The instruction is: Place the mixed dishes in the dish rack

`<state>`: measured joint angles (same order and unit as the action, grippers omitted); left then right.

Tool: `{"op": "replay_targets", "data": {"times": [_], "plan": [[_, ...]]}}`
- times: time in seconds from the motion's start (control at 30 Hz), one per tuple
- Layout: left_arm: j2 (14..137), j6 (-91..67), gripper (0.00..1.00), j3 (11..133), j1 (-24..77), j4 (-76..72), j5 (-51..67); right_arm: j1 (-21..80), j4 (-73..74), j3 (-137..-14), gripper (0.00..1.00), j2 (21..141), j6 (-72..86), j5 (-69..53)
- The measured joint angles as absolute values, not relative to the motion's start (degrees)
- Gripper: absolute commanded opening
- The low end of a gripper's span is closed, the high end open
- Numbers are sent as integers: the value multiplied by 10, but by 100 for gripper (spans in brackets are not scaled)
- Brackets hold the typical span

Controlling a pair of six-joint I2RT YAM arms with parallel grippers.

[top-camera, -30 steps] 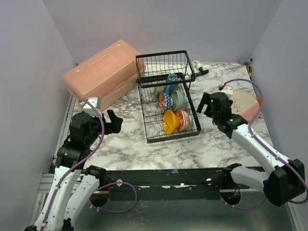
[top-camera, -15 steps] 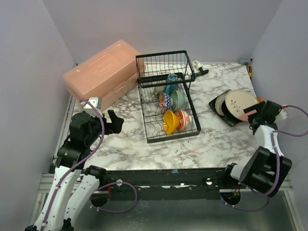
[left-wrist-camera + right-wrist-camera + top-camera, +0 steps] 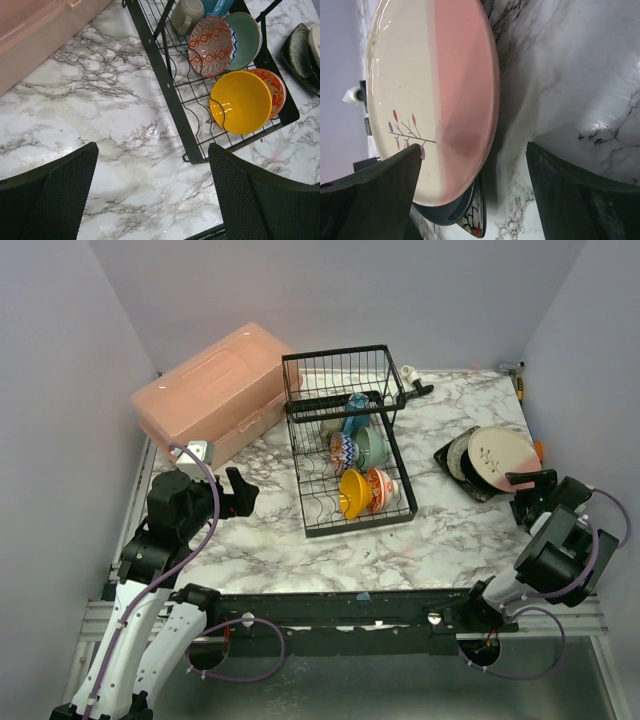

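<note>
Marble-look tabletop [image 3: 260, 540], lavender walls on 3 sides. Black wire dish rack [image 3: 345, 440] mid-table, tall basket end at far side; salmon-pink plastic box [image 3: 210, 395] to its L, toward far corner. In rack, standing on edge: yellow ceramic bowl [image 3: 241, 102] at near end w/ orange-red patterned bowl [image 3: 276, 85] just behind it; next row, red-patterned bowl [image 3: 212, 46] against mint green bowl [image 3: 248, 35]; olive mug [image 3: 186, 12] and blue mug [image 3: 355, 408] further back. Large pink-cream plate [image 3: 500, 455] w/ twig motif is not in rack: lies at R side of table on top of dark plates [image 3: 456, 455], well apart from rack. L gripper [image 3: 152, 147]: fingers spread wide, nothing btwn them, over bare marble L of rack. R gripper [image 3: 472, 150]: also spread wide, low by near edge of pink-cream plate, rim showing in the gap, gripping nothing
</note>
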<state>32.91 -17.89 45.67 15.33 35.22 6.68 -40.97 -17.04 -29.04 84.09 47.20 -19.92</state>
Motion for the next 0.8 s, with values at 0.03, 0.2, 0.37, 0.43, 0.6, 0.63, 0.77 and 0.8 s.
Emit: {"op": "replay_targets", "data": {"times": [0.03,0.2,0.37,0.43,0.6,0.63,0.77,0.8], "plan": [[329,-179,90,456,153,352,67,-410,-202,-278,84,844,482,-206],[329,-179,90,456,153,352,67,-420,-335,-220,72,866,534,-226],[332,-178,90,456,153,352,72,-434,-471,-181,62,917,576,-240],[332,-178,90,456,153,352,73,-439,-516,-174,56,942,590,-249],[334,-177,90,456,153,352,73,-444,-566,-173,43,980,606,-263],[334,-177,90,456,153,352,73,-444,-571,-173,40,981,608,-265],[339,-177,90,456,153,352,74,-444,-584,-173,29,979,614,-267],[341,-177,90,456,153,352,74,-444,-583,-173,26,976,614,-267]]}}
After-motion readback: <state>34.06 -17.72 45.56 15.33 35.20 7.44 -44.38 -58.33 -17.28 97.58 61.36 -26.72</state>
